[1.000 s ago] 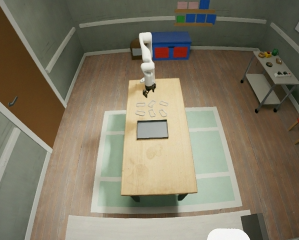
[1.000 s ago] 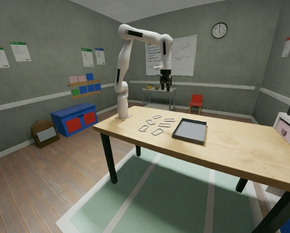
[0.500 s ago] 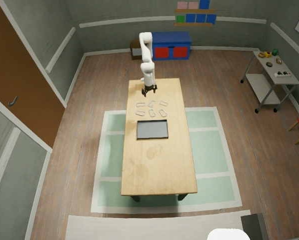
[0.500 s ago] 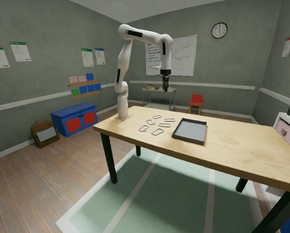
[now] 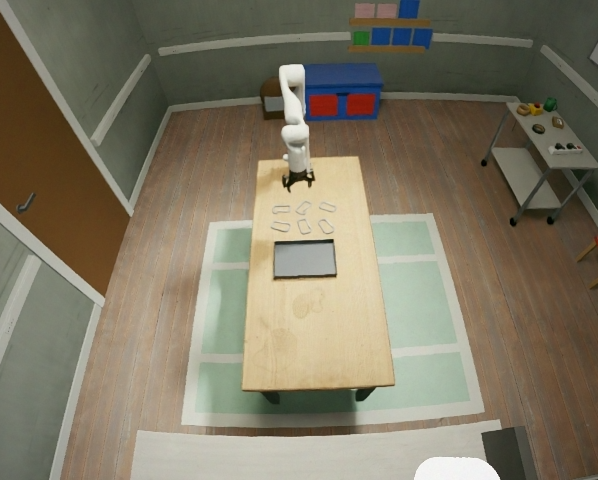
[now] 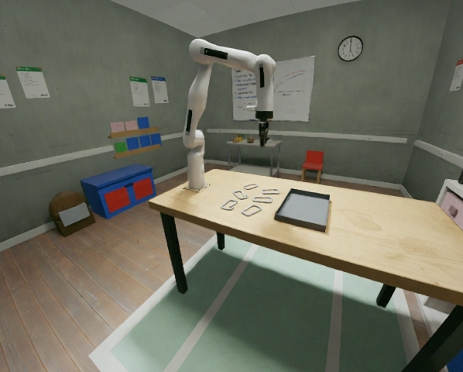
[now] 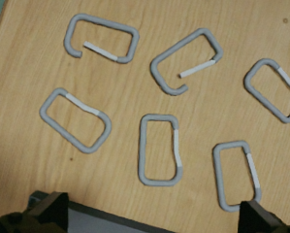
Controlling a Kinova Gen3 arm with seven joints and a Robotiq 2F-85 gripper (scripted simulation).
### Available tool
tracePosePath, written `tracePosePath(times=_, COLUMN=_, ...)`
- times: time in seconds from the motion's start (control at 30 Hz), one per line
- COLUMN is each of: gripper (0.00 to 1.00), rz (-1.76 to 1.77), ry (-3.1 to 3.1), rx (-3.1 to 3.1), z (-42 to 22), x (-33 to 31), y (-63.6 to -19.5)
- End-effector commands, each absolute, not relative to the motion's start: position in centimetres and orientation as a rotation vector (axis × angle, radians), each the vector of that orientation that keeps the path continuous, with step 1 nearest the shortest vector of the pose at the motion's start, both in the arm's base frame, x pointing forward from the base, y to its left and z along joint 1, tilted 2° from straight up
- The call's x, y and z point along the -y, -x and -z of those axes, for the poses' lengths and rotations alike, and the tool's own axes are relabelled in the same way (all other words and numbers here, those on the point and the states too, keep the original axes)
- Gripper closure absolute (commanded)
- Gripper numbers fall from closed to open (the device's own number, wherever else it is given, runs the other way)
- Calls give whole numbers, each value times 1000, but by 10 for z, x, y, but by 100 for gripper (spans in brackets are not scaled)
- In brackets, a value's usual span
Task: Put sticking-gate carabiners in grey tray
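Six grey carabiners lie in two rows on the wooden table (image 5: 315,330) (image 6: 383,235). In the wrist view, two in the row far from the tray have gates swung open: the left one (image 7: 101,39) (image 5: 280,209) (image 6: 228,204) and the middle one (image 7: 185,60) (image 5: 303,206) (image 6: 240,194). The other carabiners, such as one (image 7: 159,150) in the near row, show closed gates. The grey tray (image 5: 304,258) (image 6: 303,208) (image 7: 86,219) is empty, just beyond the near row. My gripper (image 5: 298,184) (image 6: 263,142) (image 7: 153,216) is open and empty, high above the table near the arm's base.
The arm's base stands at the table's end behind the carabiners. Off the table are a blue chest (image 5: 343,90) (image 6: 119,190), a cart (image 5: 547,139) and a red chair (image 6: 313,162).
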State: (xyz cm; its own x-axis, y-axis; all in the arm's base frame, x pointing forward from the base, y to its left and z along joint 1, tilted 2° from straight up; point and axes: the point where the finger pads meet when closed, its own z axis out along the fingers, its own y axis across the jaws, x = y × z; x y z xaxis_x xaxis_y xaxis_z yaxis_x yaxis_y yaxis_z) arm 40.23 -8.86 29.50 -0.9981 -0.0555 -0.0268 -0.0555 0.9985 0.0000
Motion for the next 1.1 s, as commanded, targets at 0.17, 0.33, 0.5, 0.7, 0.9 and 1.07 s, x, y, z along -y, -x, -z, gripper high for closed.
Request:
tracePosePath(times=0.17, gripper=0, rz=4, ry=70, rx=-3113, z=-296, x=87, y=-403)
tracePosePath(times=0.33, gripper=0, rz=4, ry=70, rx=-3113, z=-236, x=83, y=-406)
tracePosePath(times=0.5, gripper=0, rz=4, ry=70, rx=-3113, z=-236, x=83, y=-406)
tracePosePath(times=0.7, gripper=0, rz=4, ry=70, rx=-3113, z=-236, x=83, y=-406)
tracePosePath(times=0.9, gripper=0, rz=5, ry=69, rx=-3109, z=-178, x=79, y=-409)
tracePosePath(times=1.07, gripper=0, rz=5, ry=69, rx=-3109, z=-178, x=79, y=-409)
